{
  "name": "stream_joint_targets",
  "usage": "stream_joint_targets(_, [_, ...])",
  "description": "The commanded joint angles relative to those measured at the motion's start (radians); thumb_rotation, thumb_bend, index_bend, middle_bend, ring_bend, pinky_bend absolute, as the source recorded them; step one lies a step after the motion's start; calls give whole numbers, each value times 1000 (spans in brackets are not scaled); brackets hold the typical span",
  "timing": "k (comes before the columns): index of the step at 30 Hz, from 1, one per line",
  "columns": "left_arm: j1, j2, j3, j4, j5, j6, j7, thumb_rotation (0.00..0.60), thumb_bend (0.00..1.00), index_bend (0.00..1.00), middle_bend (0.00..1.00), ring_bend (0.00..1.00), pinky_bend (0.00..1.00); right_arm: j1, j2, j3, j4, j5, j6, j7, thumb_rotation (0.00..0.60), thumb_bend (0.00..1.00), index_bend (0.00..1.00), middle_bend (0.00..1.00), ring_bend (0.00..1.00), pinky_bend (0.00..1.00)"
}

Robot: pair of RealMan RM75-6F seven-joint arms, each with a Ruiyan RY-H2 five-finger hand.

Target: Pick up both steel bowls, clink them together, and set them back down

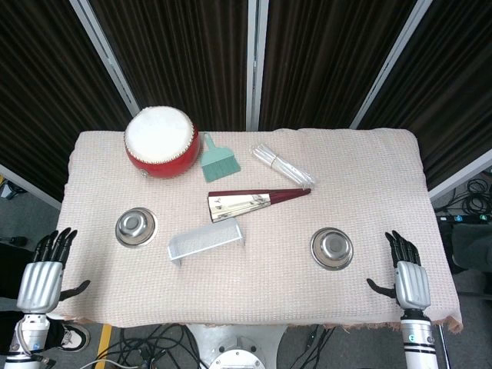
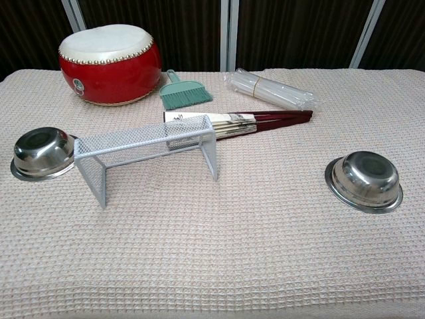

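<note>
Evidently pickup not begun: left hand (image 1: 40, 283) and right hand (image 1: 411, 282) spread, empty, at table (image 1: 254, 304) near edge. Next: each reaches nearest bowl, left bowl (image 1: 135, 227), right bowl (image 1: 332, 247).

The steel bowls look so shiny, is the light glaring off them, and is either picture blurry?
Head view: both the left bowl and the right bowl show soft bright reflections, no harsh glare; the picture is sharp and evenly lit. Chest view: the bowls mirror the pale cloth, shadows beneath them are faint, and nothing is noticeably blurred.
</note>
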Motion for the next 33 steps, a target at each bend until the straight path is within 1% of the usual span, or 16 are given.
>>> stream_joint_targets(1, [-1,-2,-1,7,-5,-5,-6,600,0,3,56,0,86,4,-2,1,-2,2,-6,-7,600,26,0,0,0,0])
stream_joint_targets(4, [-7,-6,-3,18,-9,-17,-18,600,0,3,57,0,86,11,-1,2,-8,4,-17,-20,600,26,0,0,0,0])
stream_joint_targets(7, [-45,6,-17,31,6,-51,-30,600,0,3,56,0,87,29,14,7,-27,10,-44,-54,600,26,0,0,0,0])
stream_joint_targets(9, [-101,30,-17,56,39,-119,-95,600,0,9,63,0,90,52,40,11,-58,30,-87,-111,600,33,0,0,0,0])
stream_joint_targets(10, [-138,43,-16,72,53,-170,-147,600,0,13,68,0,92,66,56,12,-80,45,-114,-151,600,37,0,0,0,0])
stream_joint_targets(11, [-180,62,-17,89,60,-233,-202,600,0,19,74,0,95,86,76,17,-111,72,-152,-209,600,43,0,0,0,0])
stream_joint_targets(14, [-293,93,-37,128,70,-375,-281,600,0,26,79,0,106,151,109,40,-177,157,-254,-338,600,52,0,0,0,0])
stream_joint_targets(17, [-390,102,-49,157,77,-491,-316,600,0,33,84,0,106,216,114,66,-212,249,-328,-449,600,63,0,0,0,0])
stream_joint_targets(20, [-462,97,-47,182,84,-580,-320,600,0,36,84,0,108,267,94,83,-216,315,-360,-523,600,77,0,0,0,0])
stream_joint_targets(23, [-514,71,-44,220,87,-638,-297,600,0,37,84,0,108,308,69,90,-204,372,-380,-574,600,87,0,0,0,0])
stream_joint_targets(25, [-537,51,-44,246,73,-671,-304,600,0,40,85,0,107,327,57,90,-198,402,-391,-594,600,87,0,0,0,0])
stream_joint_targets(29, [-579,21,-31,310,51,-739,-346,600,0,45,85,0,113,360,41,85,-190,450,-412,-606,600,92,0,0,0,0])
stream_joint_targets(33, [-607,3,-7,356,47,-788,-407,600,0,55,85,0,145,384,29,71,-176,487,-428,-614,600,98,0,0,0,0])
